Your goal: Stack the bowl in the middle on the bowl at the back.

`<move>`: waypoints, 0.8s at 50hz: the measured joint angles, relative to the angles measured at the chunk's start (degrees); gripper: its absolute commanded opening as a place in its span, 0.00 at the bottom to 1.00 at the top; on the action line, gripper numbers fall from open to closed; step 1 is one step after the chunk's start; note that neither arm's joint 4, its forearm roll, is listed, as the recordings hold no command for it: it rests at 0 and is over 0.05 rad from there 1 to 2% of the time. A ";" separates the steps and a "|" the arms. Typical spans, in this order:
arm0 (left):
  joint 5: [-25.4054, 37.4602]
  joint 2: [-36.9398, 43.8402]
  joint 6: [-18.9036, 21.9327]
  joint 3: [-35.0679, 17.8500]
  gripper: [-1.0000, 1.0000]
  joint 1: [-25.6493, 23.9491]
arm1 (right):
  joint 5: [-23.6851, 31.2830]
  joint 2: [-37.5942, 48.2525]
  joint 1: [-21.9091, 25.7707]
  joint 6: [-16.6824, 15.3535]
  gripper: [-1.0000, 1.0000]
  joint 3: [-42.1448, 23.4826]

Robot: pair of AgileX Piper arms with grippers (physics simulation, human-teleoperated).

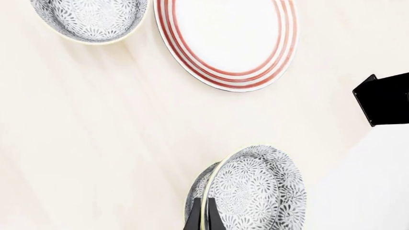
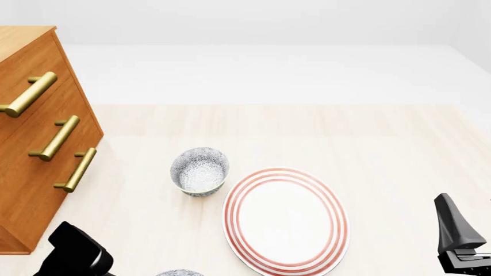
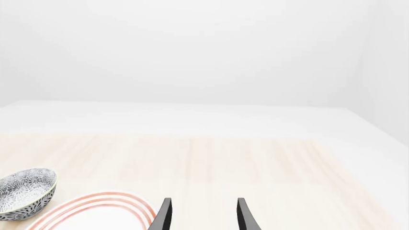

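The pale wood-grain worktop [image 2: 383, 144] runs wide and bare behind and to the right of the red-ringed plate [image 2: 286, 219], ending at a white floor and white walls beyond its far edge. A wooden drawer chest [image 2: 38, 144] with three brass handles stands at the worktop's left side, well to the left of the plate, and closes off that flank.

The plate is the landmark: large, white, with concentric red rings, lying flat and holding nothing. Just beyond its rear-left rim, close but apart, sits the bowl at the back [image 2: 199, 171], upright, grey-speckled inside and out, with nothing in it.

The bowl in the middle [image 1: 252, 189] is off the worktop, tipped on edge in the left gripper [image 1: 203, 221]; the left wrist view shows its cream rim pinched between the two dark fingers [image 1: 193, 218], which are closed on it. In the front view only a sliver of this bowl shows at the picture's bottom edge, to the front-left of the plate, beside the left arm's black body.

The right gripper [image 3: 201, 214] hangs near the plate's right-hand rim, its fingers parted with a clear gap and holding nothing; open worktop lies ahead of it.
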 measured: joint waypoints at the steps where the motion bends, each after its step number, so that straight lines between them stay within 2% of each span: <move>1: -0.12 -0.02 -0.07 0.26 0.00 -0.01 | 0.00 0.00 0.00 0.00 1.00 0.00; 12: -1.06 -0.20 -0.43 2.55 0.00 0.02 | -0.05 0.00 -0.01 0.00 1.00 0.01; 13: -1.16 -0.15 -0.43 2.67 1.00 -0.02 | -0.05 0.00 -0.01 -0.01 1.00 0.01; 40: -0.18 -0.88 0.87 2.96 1.00 0.60 | -0.05 0.00 -0.01 -0.02 1.00 -0.01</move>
